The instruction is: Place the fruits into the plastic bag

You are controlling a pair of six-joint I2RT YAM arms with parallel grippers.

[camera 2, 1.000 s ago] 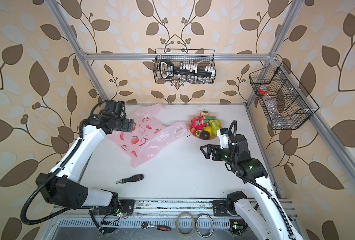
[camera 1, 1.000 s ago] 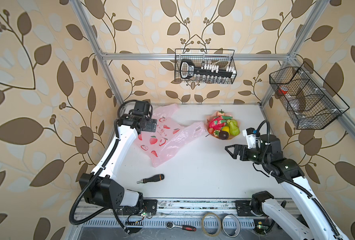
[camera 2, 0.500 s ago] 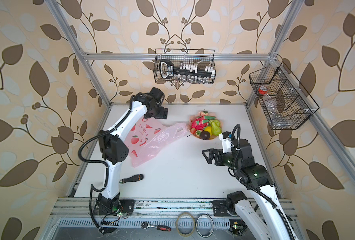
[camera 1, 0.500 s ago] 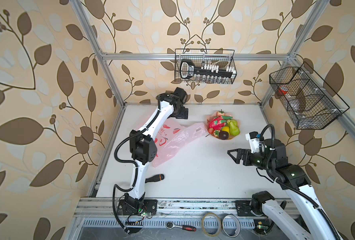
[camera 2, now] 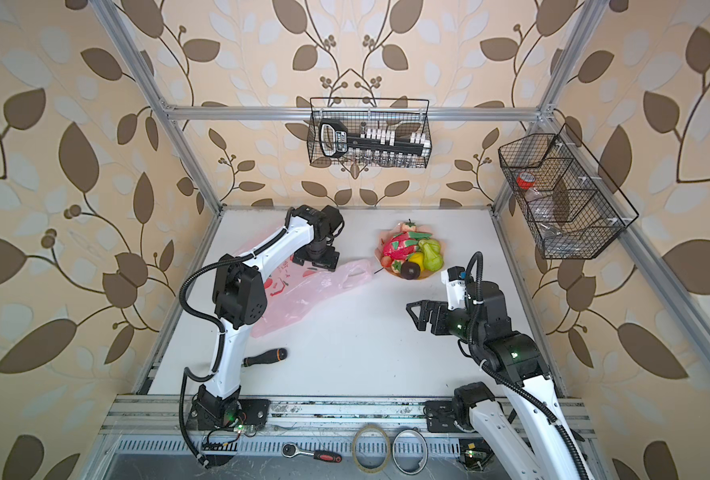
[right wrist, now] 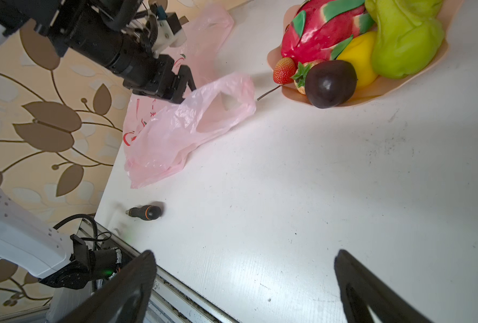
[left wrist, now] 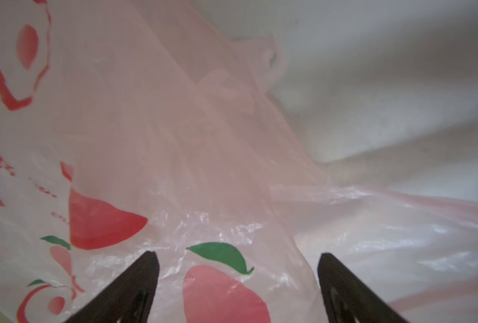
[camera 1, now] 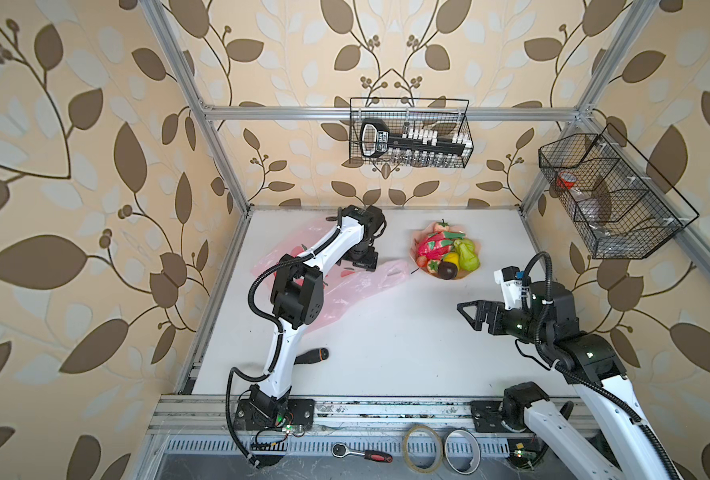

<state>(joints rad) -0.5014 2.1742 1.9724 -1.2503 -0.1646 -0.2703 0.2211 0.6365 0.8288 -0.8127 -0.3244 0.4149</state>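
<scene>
Left gripper, swung in from the wall, now over the bag — jaws wide, nothing held; right gripper wide, empty. Fruits remain on the plate — bagging unstarted.

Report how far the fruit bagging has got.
Done: nothing; the bag lies slack on the table and looks empty. In hand: the left gripper, open, is down at the bag; the right gripper hangs open and empty. Left: all the fruits, piled on the plate, need moving.
</scene>
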